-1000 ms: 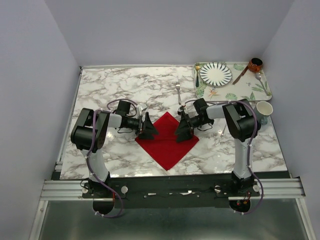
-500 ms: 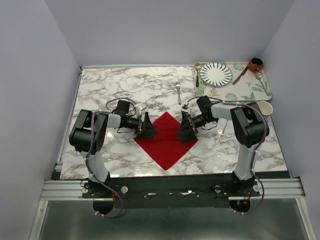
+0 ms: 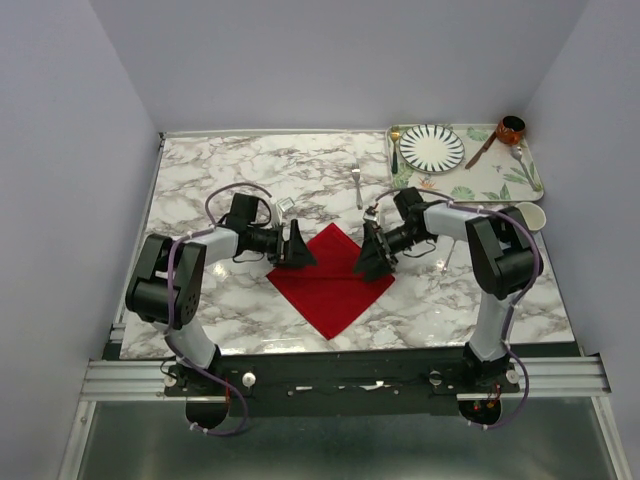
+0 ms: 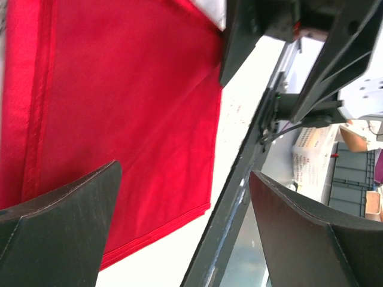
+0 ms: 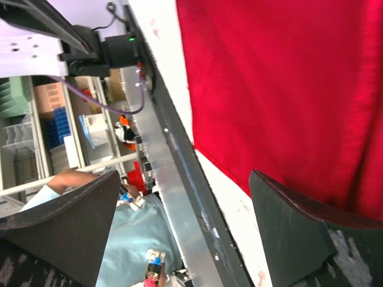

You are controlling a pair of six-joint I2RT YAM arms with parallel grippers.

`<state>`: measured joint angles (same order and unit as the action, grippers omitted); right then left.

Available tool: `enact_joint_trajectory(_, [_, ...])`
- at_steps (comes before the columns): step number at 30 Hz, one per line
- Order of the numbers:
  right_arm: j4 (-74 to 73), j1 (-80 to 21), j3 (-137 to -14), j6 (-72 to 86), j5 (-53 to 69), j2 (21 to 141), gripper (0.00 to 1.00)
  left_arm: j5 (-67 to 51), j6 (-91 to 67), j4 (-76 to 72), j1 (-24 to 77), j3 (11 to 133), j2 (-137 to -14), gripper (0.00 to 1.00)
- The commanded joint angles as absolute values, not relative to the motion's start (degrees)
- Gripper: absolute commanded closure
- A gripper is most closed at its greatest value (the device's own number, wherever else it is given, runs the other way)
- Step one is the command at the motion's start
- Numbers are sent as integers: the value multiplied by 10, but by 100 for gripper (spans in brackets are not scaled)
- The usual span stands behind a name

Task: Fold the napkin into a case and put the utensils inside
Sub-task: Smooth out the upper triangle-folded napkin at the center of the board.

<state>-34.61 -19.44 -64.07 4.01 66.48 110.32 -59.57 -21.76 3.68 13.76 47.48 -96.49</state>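
Napkin (image 3: pixel 330 285) lies diamond-wise, corners pointing near and far.

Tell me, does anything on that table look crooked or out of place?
Nothing is spilled or broken. The red napkin lies turned like a diamond, and one silver fork lies alone beyond it, apart from the tray holding the other tableware.

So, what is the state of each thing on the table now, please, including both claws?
napkin, spread flat, not yet folded.
left claw, open, empty, at the napkin's left corner.
right claw, open, empty, at the napkin's right corner.
fork, lying on the table beyond the napkin, not picked up.
cup, upright, beside the tray.
plate, lying on the tray.
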Motion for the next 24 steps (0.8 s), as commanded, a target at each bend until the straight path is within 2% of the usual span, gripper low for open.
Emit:
enact_joint_trajectory(1, [-356, -193, -651, 40, 614, 1140, 6, -561, -159, 93, 137, 475, -1003, 2])
enact_joint_trajectory(5, [-381, -192, -670, 17, 586, 1172, 13, -541, -132, 111, 120, 467, -1041, 3])
enact_joint_trajectory(10, [-404, -192, -693, 5, 558, 1206, 16, -553, -119, 130, 116, 459, -1047, 5])
enact_joint_trajectory(14, [-430, -193, -724, -20, 560, 1223, 21, -560, -99, 165, 127, 449, -1027, 13])
enact_joint_trajectory(19, [-543, -192, -793, -101, 570, 1193, 24, -576, -80, 213, 134, 425, -967, 20])
enact_joint_trajectory(20, [-560, -192, -801, -127, 568, 1183, 24, -579, -72, 221, 138, 426, -955, 24])
enact_joint_trajectory(24, [-618, -192, -824, -169, 527, 1134, 25, -563, -63, 239, 146, 477, -895, 28])
